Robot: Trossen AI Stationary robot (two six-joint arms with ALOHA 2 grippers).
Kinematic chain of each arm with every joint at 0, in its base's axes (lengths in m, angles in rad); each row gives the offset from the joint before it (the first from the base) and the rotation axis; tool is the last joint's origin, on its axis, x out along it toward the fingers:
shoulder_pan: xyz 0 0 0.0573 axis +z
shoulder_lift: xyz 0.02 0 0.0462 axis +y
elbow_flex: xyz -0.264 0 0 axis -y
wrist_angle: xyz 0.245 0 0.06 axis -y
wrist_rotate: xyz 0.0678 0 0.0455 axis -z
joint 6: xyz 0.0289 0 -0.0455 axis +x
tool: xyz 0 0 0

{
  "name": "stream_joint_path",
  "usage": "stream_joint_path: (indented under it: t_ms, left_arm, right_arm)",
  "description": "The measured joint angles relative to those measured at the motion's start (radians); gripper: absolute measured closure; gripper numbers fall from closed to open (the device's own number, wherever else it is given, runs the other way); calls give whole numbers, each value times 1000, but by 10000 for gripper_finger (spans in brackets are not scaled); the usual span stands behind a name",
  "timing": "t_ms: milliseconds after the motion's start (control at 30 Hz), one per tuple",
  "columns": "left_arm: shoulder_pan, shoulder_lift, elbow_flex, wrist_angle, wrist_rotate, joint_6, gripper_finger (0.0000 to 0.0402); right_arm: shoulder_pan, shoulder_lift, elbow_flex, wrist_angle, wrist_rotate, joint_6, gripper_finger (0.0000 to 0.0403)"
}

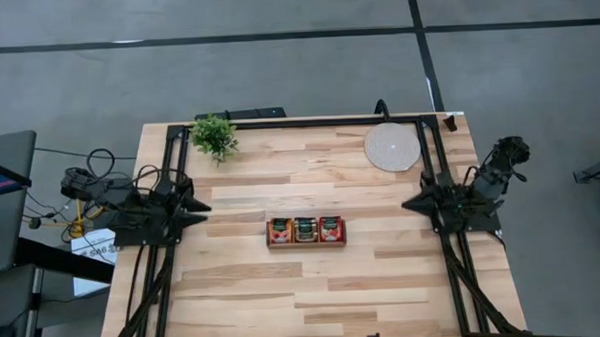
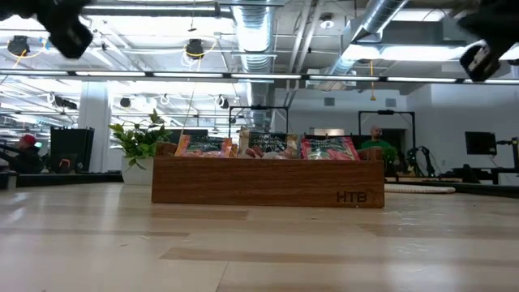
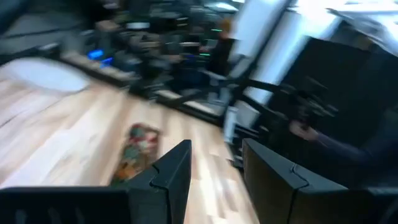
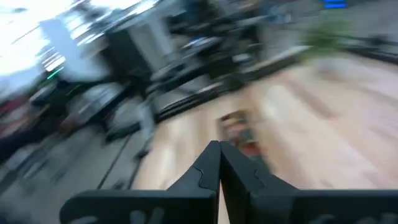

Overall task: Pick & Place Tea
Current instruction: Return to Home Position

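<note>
Now the tea (image 1: 305,228) in the tray (image 1: 306,245) lies midway between the open left claw (image 1: 204,211) and shut right claw (image 1: 405,203), both empty at the table (image 1: 384,286) edges.

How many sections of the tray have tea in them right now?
3: the left section, middle section and right section of the tray each show tea. Sachets overlap, so some may be hidden.
</note>
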Motion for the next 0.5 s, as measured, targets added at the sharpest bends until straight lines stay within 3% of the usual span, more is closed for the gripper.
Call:
stream_joint_path:
  t_ms: [133,233,500]
  left_arm:
    - [0,0,0,50,128,140,266]
    - [0,0,-2,48,144,192,266]
    - [0,0,-168,231,122,180,266]
  right_arm:
    - [0,-1,0,101,-263,-191,403]
    - [0,-1,0,179,-435,-341,403]
    - [-10,-1,-21,171,-436,-286,403]
